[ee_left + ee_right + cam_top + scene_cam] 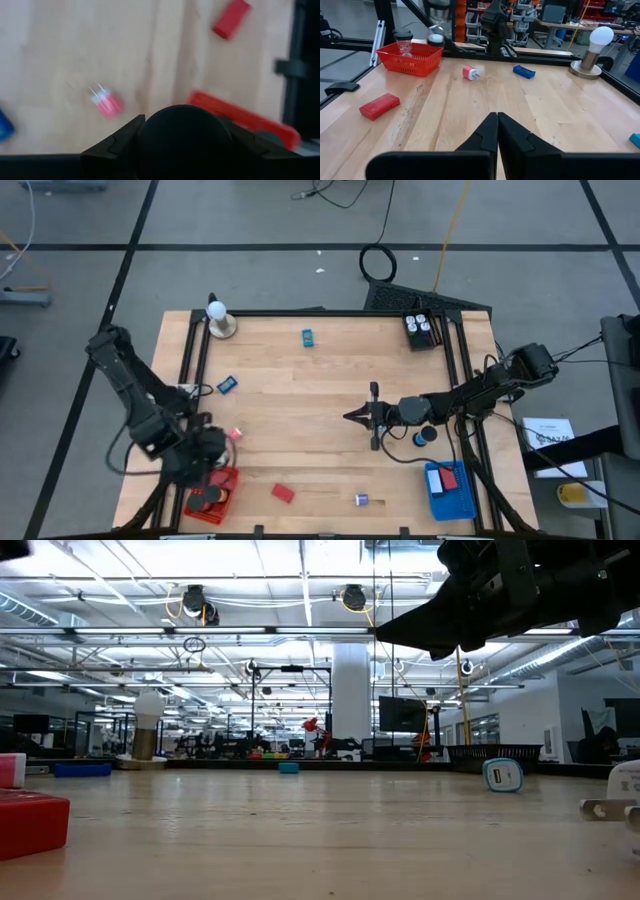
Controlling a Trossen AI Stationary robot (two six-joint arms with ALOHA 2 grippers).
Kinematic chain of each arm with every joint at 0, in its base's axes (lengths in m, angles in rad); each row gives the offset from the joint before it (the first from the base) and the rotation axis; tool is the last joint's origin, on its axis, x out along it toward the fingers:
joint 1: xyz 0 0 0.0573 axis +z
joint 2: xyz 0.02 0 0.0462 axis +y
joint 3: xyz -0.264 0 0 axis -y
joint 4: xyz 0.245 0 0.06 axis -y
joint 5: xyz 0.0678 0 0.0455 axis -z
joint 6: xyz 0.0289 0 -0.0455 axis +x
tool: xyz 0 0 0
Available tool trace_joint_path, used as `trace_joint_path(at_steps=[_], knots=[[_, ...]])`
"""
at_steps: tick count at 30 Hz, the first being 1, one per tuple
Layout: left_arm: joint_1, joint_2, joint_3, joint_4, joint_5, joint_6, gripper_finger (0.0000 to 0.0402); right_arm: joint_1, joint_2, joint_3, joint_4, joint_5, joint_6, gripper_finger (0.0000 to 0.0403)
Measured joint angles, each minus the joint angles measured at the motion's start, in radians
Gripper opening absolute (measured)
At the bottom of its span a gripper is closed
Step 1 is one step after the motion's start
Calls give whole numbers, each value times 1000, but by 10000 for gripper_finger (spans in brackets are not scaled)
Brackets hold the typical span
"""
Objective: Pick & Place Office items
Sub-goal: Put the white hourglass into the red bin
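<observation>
Red block [283, 493] beside red basket [212, 493]

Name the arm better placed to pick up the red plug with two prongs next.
Left. Its gripper hangs by the red basket, with the red plug just beside it. The right gripper, fingers shut, sits mid-table, farther off.

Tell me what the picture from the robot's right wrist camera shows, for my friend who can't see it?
The right gripper, its two dark fingers pressed shut and holding nothing, points across a wooden table. Ahead lie a red block, a small red plug and a blue block. A red mesh basket and a white bulb on a tan base stand at the far edge.
</observation>
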Motion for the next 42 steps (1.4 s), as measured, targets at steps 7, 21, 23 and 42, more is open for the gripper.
trace_joint_path(at_steps=[7,21,23,42], knots=[[-168,5,0,10,-48,-195,205,0,0,0,0,0,0,0],[-324,152,-2,6,-166,-355,205,0,0,0,-1,0,0,0],[-336,186,-2,12,-160,-368,205,0,0,0,-1,0,0,0],[-367,275,-1,53,-182,-412,205,0,0,0,-1,0,0,0]])
